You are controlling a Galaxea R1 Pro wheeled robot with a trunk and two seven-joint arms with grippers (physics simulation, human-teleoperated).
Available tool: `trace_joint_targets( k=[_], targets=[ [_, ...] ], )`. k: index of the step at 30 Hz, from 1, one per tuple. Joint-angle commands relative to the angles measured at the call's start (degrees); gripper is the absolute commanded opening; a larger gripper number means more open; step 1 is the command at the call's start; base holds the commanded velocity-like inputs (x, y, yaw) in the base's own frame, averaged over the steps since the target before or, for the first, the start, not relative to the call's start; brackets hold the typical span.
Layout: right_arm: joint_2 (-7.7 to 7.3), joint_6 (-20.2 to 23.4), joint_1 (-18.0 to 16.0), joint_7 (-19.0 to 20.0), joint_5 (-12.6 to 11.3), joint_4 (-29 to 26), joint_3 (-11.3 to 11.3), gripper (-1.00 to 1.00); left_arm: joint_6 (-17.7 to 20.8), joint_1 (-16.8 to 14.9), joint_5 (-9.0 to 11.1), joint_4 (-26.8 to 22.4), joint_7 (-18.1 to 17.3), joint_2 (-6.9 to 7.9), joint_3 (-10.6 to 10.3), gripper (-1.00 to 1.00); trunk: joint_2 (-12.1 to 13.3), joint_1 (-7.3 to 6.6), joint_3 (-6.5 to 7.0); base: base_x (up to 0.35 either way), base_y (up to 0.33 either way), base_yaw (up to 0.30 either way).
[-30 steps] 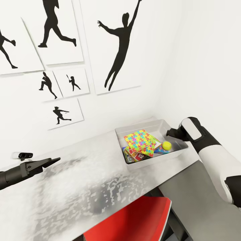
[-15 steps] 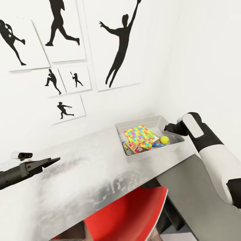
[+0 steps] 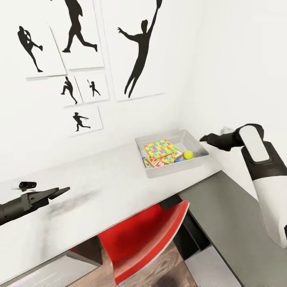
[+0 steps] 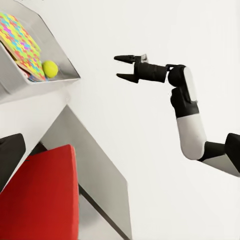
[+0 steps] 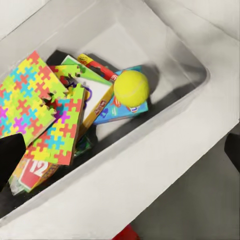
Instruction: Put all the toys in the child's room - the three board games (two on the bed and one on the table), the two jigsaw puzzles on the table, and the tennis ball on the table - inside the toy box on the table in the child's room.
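The grey toy box (image 3: pixel 175 169) stands on the white table (image 3: pixel 99 179) by the wall corner. Inside it lie a colourful jigsaw puzzle (image 3: pixel 158 148), board game boxes (image 3: pixel 157 162) under it and a yellow tennis ball (image 3: pixel 188 154). My right gripper (image 3: pixel 205 138) hovers open and empty just past the box's right end, above its rim. In the right wrist view I look down on the ball (image 5: pixel 131 88), the puzzle (image 5: pixel 30 100) and a red game box (image 5: pixel 35 172). My left gripper (image 3: pixel 59 192) hangs open over the table's left part, far from the box.
A red chair (image 3: pixel 147 235) is tucked under the table's front edge. A grey lower surface (image 3: pixel 223 215) runs along the right wall below my right arm. Silhouette posters (image 3: pixel 135 52) cover the wall behind the table.
The whole view has pulled back and shifted, so the camera moved. My right gripper has lifted from the box's right end to a spot higher and farther right. The left gripper holds its place.
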Motion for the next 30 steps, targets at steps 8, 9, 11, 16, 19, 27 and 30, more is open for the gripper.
trace_joint_targets(
  k=[8, 9, 11, 16, 19, 27, 30],
  targets=[
    [-9.71, 0.05, 12.79, 0.48, -32.48, -20.58, -1.27, 1.0, 0.59, 0.03, 0.02, -0.04, -0.24, 0.09, 0.38, 1.0, -0.1, 0.02, 0.49, -0.038, -0.018, 0.0],
    [-10.69, 0.05, 15.32, 0.52, -36.54, -23.15, -1.85, 1.0, 0.55, 0.04, 0.03, -0.06, -0.24, 0.1, 0.55, 1.0, -0.1, 0.02, 0.58, -0.006, -0.003, 0.0],
    [-11.53, 0.05, 19.26, 0.82, -40.51, -25.49, -3.19, 1.0, 0.4, 0.06, 0.04, -0.13, -0.24, 0.11, 0.83, 1.0, -0.1, 0.02, 0.77, -0.003, -0.002, 0.0],
    [-11.6, 0.05, 31.01, 9.54, -43.96, -27.51, -5.59, 1.0, 0.17, 0.16, 0.0, -0.38, -0.24, 0.17, 1.38, 1.0, -0.1, 0.02, 1.23, -0.03, 0.0, 0.0],
    [-11.44, 0.05, 38.71, 21.26, -44.16, -27.79, -6.02, 1.0, 0.11, 0.23, 0.02, -0.42, -0.24, 0.28, 1.87, 1.0, -0.1, 0.02, 1.51, -0.12, 0.0, 0.0],
    [-9.1, 0.05, 52.31, 37.23, -41.06, -27.91, -6.68, 1.0, 0.08, 0.41, 0.12, -0.98, -0.24, 0.33, 3.33, 1.0, -0.1, 0.02, 2.27, -0.136, -0.011, 0.0],
    [-5.27, 0.05, 55.26, 40.21, -38.63, -27.92, -7.03, 1.0, 0.11, 0.49, 0.13, -1.28, -0.24, 0.34, 3.43, 1.0, -0.1, 0.02, 2.55, -0.129, -0.173, 0.0]
  ],
)
